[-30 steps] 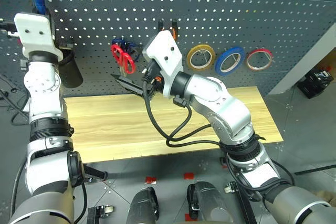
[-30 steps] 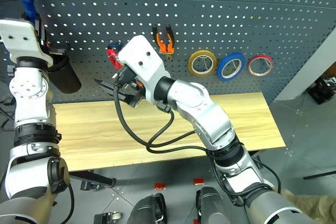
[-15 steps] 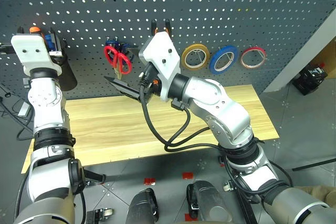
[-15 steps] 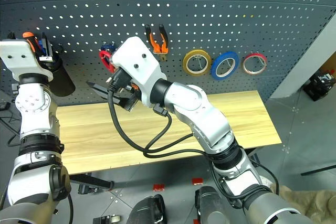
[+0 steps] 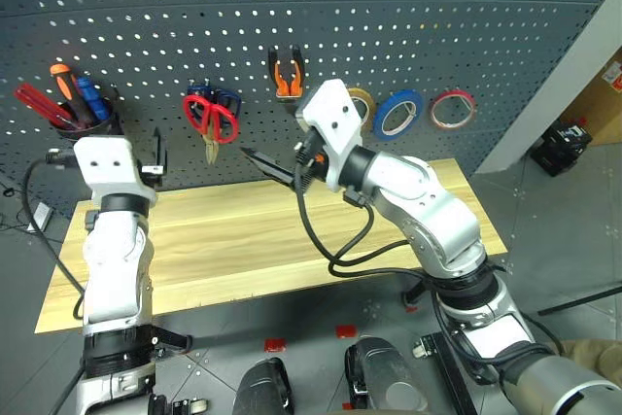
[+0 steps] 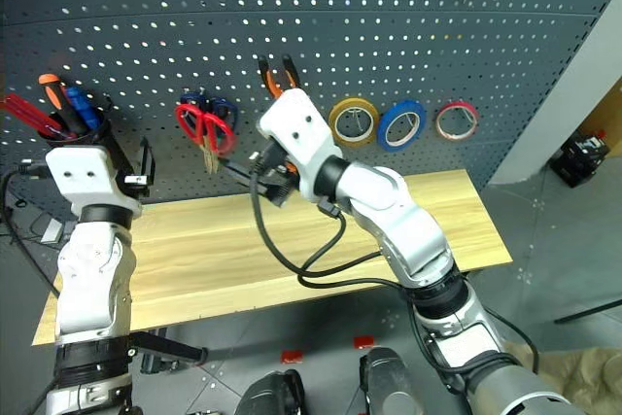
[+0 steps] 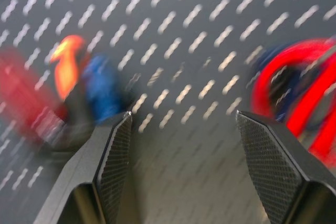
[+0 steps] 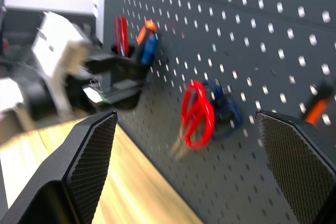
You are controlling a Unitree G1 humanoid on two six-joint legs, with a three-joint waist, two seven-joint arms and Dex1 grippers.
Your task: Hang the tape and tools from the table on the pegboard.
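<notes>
The pegboard (image 5: 408, 17) is standing behind the long worktop (image 5: 224, 240), whose wooden top is lying bare. A black cup (image 5: 92, 128) is hanging at about nine o'clock on the board, partly hidden behind the left arm, and is holding a blue screwdriver (image 5: 90, 96), an orange-handled screwdriver (image 5: 64, 84) and a red-handled one (image 5: 37, 104); their tips are sitting out of sight inside the cup. Toward the middle, red scissors (image 5: 209, 119) are hanging over dark blue scissors (image 5: 216, 99) that are showing only as bits of handle, and the red pair's blades are showing below the handles. The pliers (image 5: 285, 70) are hanging at about twelve o'clock, their jaws cut off behind the right arm in the right eye view. A yellow tape ring (image 6: 352, 121) is half covered in the left eye view, with the blue tape (image 5: 397, 115) and a red ring (image 5: 452, 109) hanging beside it toward three o'clock. The left gripper (image 7: 181, 129) is hovering in front of the board between the cup and the scissors, its fingers standing well apart with nothing between them. The right gripper (image 8: 186, 124) is pointing at the scissors with its fingers spread wide and nothing in its grasp.
</notes>
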